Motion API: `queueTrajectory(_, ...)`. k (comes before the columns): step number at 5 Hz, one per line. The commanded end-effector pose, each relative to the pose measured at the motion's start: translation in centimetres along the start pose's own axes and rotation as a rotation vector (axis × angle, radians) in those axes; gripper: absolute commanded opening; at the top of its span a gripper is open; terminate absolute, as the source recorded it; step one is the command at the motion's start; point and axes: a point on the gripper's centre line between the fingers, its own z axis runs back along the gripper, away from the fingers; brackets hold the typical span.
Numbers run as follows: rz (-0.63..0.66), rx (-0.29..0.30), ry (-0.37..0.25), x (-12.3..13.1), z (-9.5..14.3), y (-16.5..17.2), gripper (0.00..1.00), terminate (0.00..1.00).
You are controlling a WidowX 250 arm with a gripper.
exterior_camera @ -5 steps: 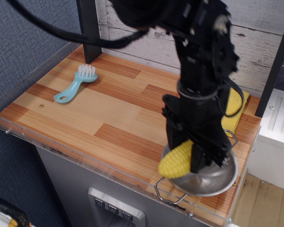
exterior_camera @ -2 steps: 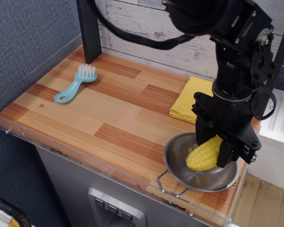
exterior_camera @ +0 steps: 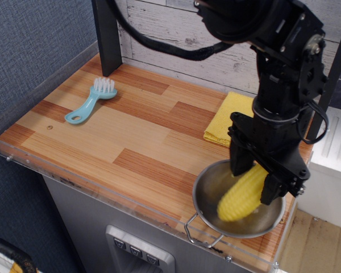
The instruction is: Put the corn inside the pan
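Note:
The yellow corn [exterior_camera: 237, 197] lies tilted inside the shiny steel pan [exterior_camera: 207, 187] at the front right of the table, with its lower end on the pan's bottom. My gripper [exterior_camera: 257, 177] hangs straight over the pan. Its two black fingers [exterior_camera: 240, 160] stand on either side of the corn's upper end, slightly spread and open, and the corn has slid down between them. One wire loop handle [exterior_camera: 200, 234] of the pan sticks out at the front. The arm hides the pan's far rim.
A flat yellow cloth [exterior_camera: 230, 118] lies just behind the pan. A light blue brush [exterior_camera: 91, 102] lies at the back left. A clear plastic wall [exterior_camera: 74, 181] runs along the table's front and left edges. A dark post [exterior_camera: 107, 34] stands at the back.
One second ago the corn hung over the pan's left rim. The gripper carried it right, over the pan. Since then the corn has slid lower into the pan while the gripper stayed almost still.

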Motion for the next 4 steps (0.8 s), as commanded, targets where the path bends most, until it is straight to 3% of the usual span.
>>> queueTrajectory(1, -0.003, 0.003, -0.107, -0.7, 5.1, 1.8, 1.0, 0.0)
queueTrajectory(2, 0.05, 0.068, -0.156, -2.9, 10.3, 3.9, 1.0, 0.0)
queueTrajectory(3, 0.146, 0.09, -0.107, -4.8, 13.3, 5.9, 1.0, 0.0)
queueTrajectory(4, 0.223, 0.082, -0.009, -5.8, 12.9, 6.9, 1.0, 0.0)
